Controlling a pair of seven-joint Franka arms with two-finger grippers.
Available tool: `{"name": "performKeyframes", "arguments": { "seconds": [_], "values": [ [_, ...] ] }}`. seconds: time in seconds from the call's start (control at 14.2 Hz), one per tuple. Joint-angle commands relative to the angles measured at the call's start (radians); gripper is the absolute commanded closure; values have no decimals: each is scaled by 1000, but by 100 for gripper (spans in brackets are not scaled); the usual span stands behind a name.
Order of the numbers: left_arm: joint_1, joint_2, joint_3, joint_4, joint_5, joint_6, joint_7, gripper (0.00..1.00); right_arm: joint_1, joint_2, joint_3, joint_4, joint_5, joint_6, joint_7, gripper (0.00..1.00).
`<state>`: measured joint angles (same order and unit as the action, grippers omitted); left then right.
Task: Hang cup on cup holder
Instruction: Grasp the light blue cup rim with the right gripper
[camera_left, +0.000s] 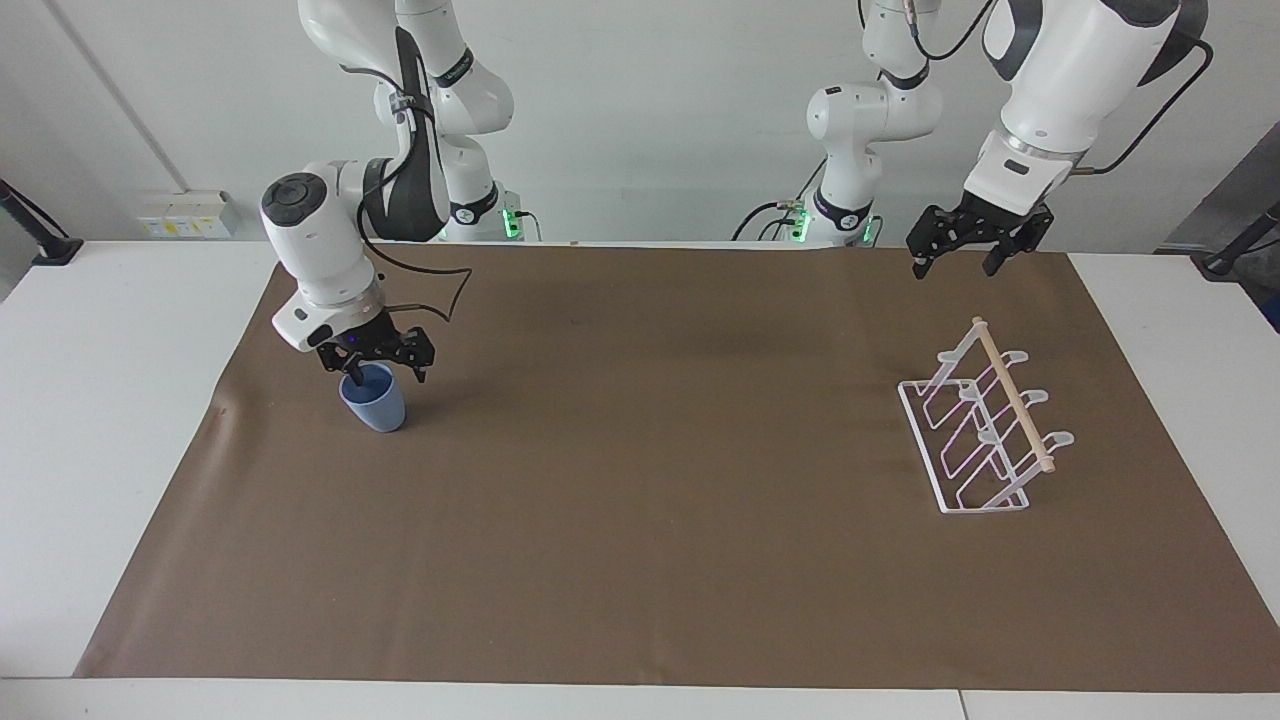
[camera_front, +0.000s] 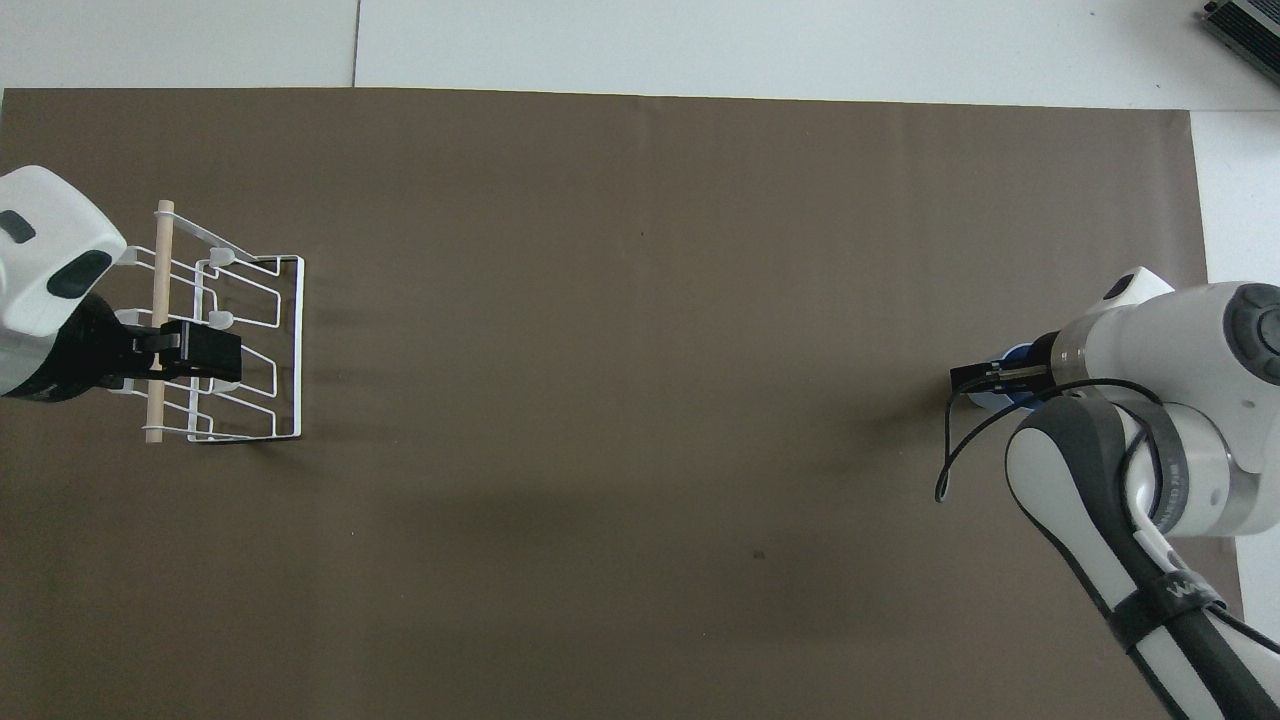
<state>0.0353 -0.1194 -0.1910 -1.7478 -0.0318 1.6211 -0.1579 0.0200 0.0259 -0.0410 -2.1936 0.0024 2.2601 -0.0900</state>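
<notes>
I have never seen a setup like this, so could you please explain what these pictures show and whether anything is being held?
These are two white robot arms at a table covered with a brown mat. One picture faces the robots from across the table; the other looks down from above their own end, so the sides appear swapped.

A small light blue cup stands upright on the mat toward the right arm's end. A white wire cup holder with a wooden dowel stands toward the left arm's end.

The right gripper is open and down at the cup's rim, one finger seemingly inside, but it has not closed on it. The left gripper is open and waits in the air, empty. Nothing is held.
</notes>
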Motion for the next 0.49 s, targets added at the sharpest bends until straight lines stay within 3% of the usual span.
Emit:
{"name": "performKeyframes", "arguments": {
  "seconds": [0.0, 0.42],
  "values": [
    [8, -31, -5, -39, 13, 34, 0, 0, -5, -7, 7, -29, -2, 22, 16, 0],
    [3, -31, -5, -41, 13, 40, -11, 0, -5, -11, 13, -89, -2, 53, -5, 1]
  ]
}}
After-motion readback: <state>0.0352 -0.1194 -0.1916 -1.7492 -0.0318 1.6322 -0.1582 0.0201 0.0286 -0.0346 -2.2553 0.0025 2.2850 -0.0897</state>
